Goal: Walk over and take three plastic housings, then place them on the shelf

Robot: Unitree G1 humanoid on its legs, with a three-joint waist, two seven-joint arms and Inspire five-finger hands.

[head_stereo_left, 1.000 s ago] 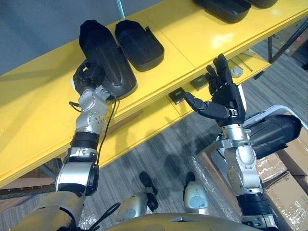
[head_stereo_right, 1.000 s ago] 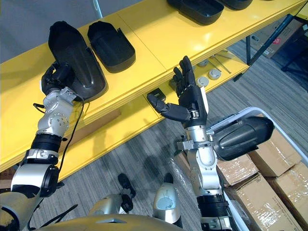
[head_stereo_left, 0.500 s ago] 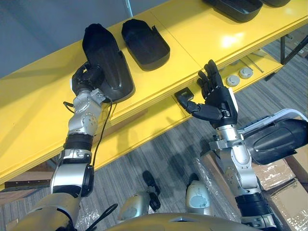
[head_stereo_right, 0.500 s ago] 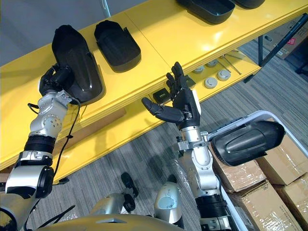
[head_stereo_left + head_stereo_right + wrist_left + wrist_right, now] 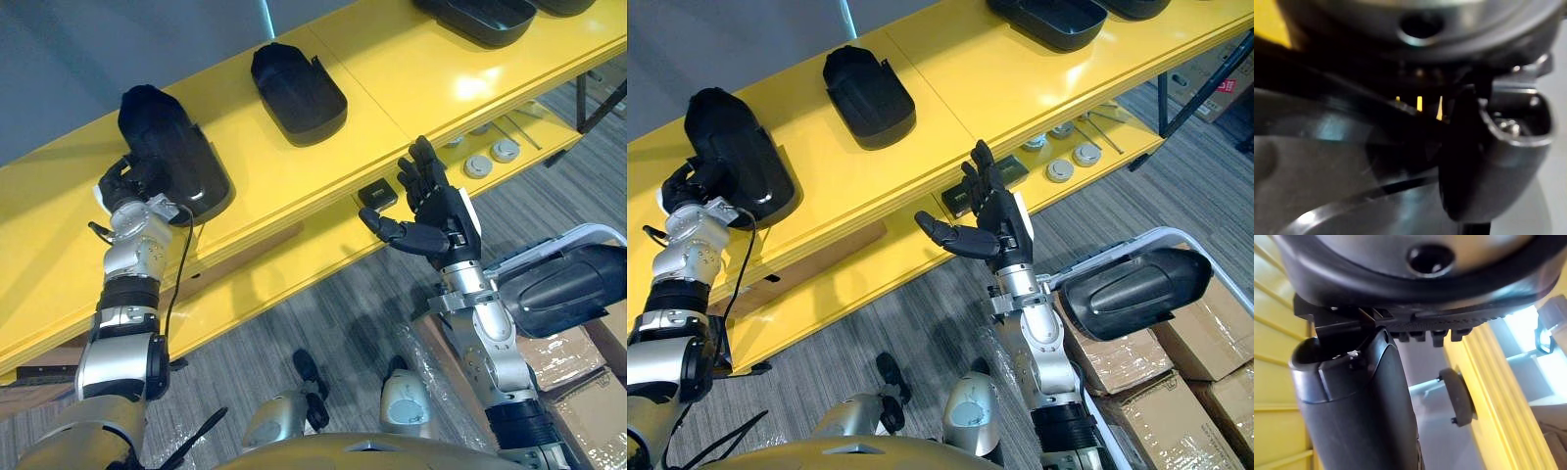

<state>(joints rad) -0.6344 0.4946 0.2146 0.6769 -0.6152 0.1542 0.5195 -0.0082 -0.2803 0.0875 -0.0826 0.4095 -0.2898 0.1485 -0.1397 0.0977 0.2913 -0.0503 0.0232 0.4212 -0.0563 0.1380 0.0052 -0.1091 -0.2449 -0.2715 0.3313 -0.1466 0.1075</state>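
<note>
A black plastic housing (image 5: pixel 171 147) lies hollow side up on the yellow shelf (image 5: pixel 392 78), towards its left end. My left hand (image 5: pixel 132 181) is curled round that housing's near end, and its glossy surface (image 5: pixel 1327 142) shows close up in the left wrist view. A second housing (image 5: pixel 299 93) lies hollow side up further right on the same shelf. My right hand (image 5: pixel 436 211) hovers open in front of the shelf's edge, fingers spread and holding nothing.
More black housings (image 5: pixel 480 15) sit at the shelf's far right. A lower yellow ledge holds round parts (image 5: pixel 492 155) and a small dark block (image 5: pixel 376 196). Another housing (image 5: pixel 563 289) lies in a white-rimmed cart at the right, with cardboard boxes (image 5: pixel 1205 343) beside it.
My left hand has slid the housing it holds leftward along the shelf, widening the gap to the second housing. The right hand has sunk slightly.
</note>
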